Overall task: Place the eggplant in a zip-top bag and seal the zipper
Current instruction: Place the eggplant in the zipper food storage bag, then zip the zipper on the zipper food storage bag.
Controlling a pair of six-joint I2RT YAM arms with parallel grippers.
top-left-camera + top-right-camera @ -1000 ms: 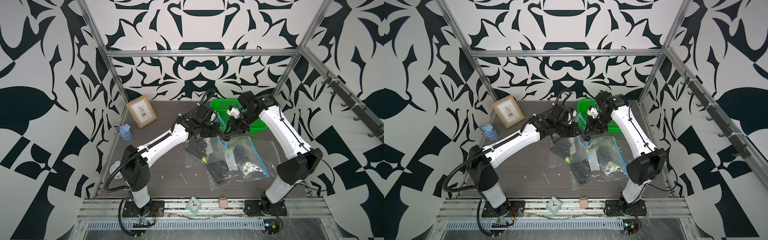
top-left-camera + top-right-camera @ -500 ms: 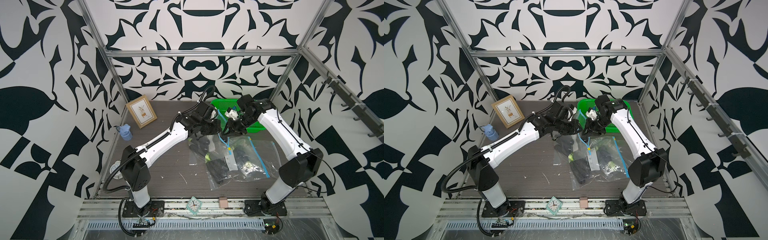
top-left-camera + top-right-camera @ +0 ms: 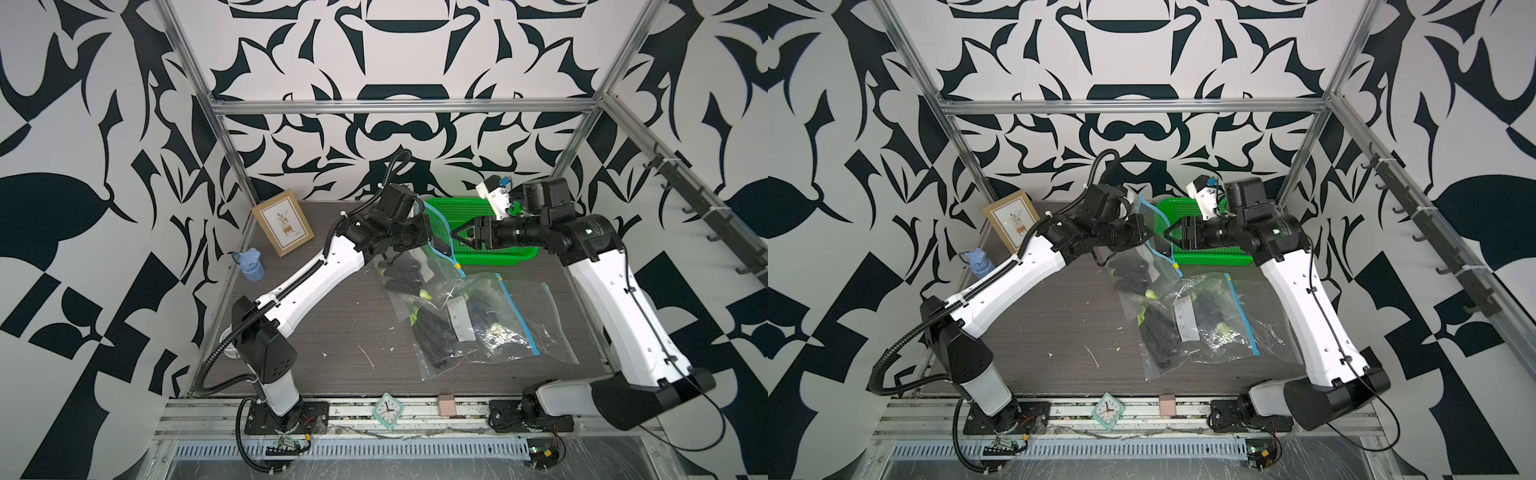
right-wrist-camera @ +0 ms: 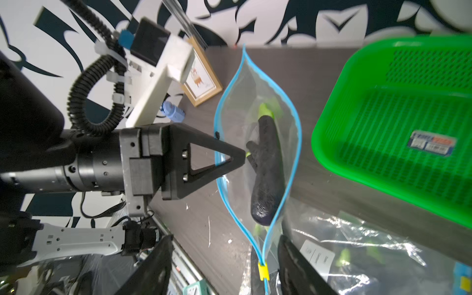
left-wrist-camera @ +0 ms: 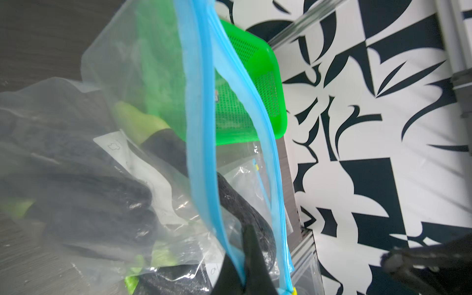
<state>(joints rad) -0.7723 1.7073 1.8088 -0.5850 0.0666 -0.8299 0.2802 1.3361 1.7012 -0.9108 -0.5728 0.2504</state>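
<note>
My left gripper (image 3: 432,243) is shut on one blue zipper strip (image 5: 204,153) of a clear zip-top bag (image 3: 409,266) and holds that side up above the table. The bag's mouth (image 4: 255,143) gapes open, and a dark purple eggplant (image 4: 268,173) with a green stem lies inside. My right gripper (image 4: 224,237) is open just to the right of the bag, in front of the basket. The yellow slider (image 4: 263,271) at the zipper's end hangs outside its fingers, touching neither. Both grippers, left (image 3: 1144,239) and right (image 3: 1169,237), almost meet tip to tip.
A green mesh basket (image 3: 490,253) stands at the back right, behind my right gripper. Other clear bags (image 3: 478,324) holding eggplants lie mid-table. A picture frame (image 3: 282,228) and a blue bottle (image 3: 251,266) stand at the back left. A small clock (image 3: 388,409) sits on the front rail.
My right gripper's jaws have opened and come off the zipper's end, and that arm has drawn back to the right. The left arm has lifted the bag's rim higher.
</note>
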